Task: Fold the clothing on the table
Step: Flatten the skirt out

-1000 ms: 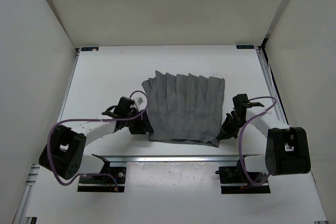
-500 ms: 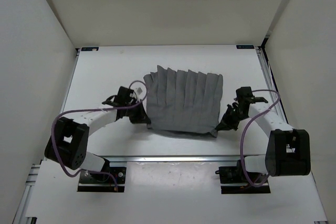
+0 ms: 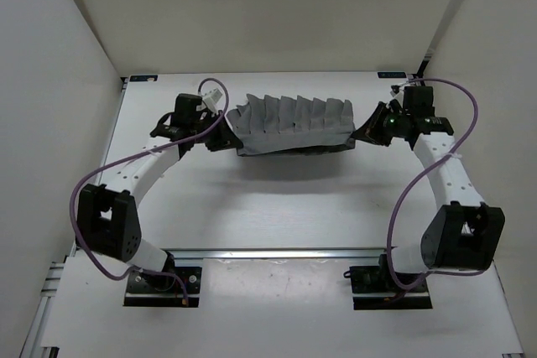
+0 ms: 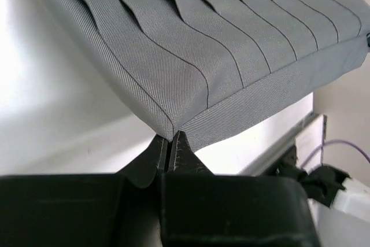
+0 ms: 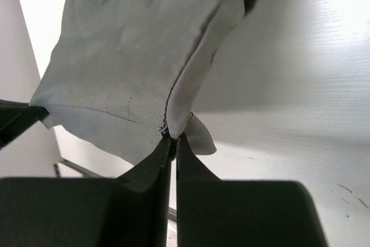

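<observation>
Clothing (image 3: 289, 121) held at both ends.
My left gripper (image 4: 169, 143) and right gripper (image 5: 173, 137) each pinch a corner over the table (image 3: 277, 207).

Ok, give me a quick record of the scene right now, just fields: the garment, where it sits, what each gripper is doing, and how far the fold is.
garment: grey pleated clothing, strung between the two grippers
place: far half of the white table, roughly centred
left arm: left gripper shut on the clothing's left corner
right arm: right gripper shut on the clothing's right corner
fold state: held corners raised off the table, fabric not yet laid flat
</observation>
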Tool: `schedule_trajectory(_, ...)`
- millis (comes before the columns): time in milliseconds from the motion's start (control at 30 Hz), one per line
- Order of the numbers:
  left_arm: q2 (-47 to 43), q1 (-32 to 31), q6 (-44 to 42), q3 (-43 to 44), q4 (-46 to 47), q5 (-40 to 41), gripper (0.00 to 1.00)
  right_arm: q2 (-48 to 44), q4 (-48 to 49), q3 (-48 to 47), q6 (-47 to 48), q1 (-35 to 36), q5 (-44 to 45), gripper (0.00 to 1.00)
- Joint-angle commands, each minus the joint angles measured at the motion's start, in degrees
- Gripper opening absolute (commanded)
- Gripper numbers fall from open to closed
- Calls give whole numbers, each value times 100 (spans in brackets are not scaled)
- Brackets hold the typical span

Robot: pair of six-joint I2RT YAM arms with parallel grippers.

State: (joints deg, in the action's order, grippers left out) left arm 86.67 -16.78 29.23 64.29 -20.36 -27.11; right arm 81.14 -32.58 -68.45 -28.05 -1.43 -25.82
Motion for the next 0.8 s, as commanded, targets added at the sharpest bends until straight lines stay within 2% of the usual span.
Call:
schedule_trajectory(0, -921, 218, -49, 3, -354, -364, 0, -869, -20, -195, 546, 352, 199, 0)
schedule_trajectory(167, -1942, 727, 3, 802, -539, -1330, 0, -1978, 40, -468, 1038, 1397, 1225, 0)
schedule_trajectory(267, -2198, 711, -58, 1251, -732, -1611, 0, -2629, 313, -625, 1266, 1987, 2035, 0)
schedule_trajectory(333, -2373, 772, 117, 1296, -392, -2067, 0, -2954, 462, -766, 1408, 2312, 2353, 0)
schedule_trajectory(400, -2514, 799, 327, 1340, -223, -2359, 0, -3095, 542, -951, 1513, 2463, 2573, 0)
schedule_trajectory(467, -2611, 860, 294, 1410, -293, -2290, 0, -3104, 638, -1030, 1566, 2490, 2713, 0)
schedule_trajectory(567, -2481, 939, 135, 1376, -565, -1835, 0, -2693, 709, -1154, 1592, 2062, 2339, 0)
schedule_trajectory(600, -2410, 939, 161, 1193, -496, -1807, 0, -2605, 892, -1093, 1514, 1859, 1910, 0)
schedule_trajectory(667, -2200, 974, 380, 824, -197, -1815, 0, -2219, 1305, -707, 1190, 869, 916, 0)
schedule_trajectory(700, -2094, 974, 547, 543, 143, -1815, 0, -2078, 1646, -470, 814, 603, 295, 0)
schedule_trajectory(767, -1621, 1000, 767, 270, 706, -1710, 0, -1438, 2095, -187, 433, 162, -271, 0)
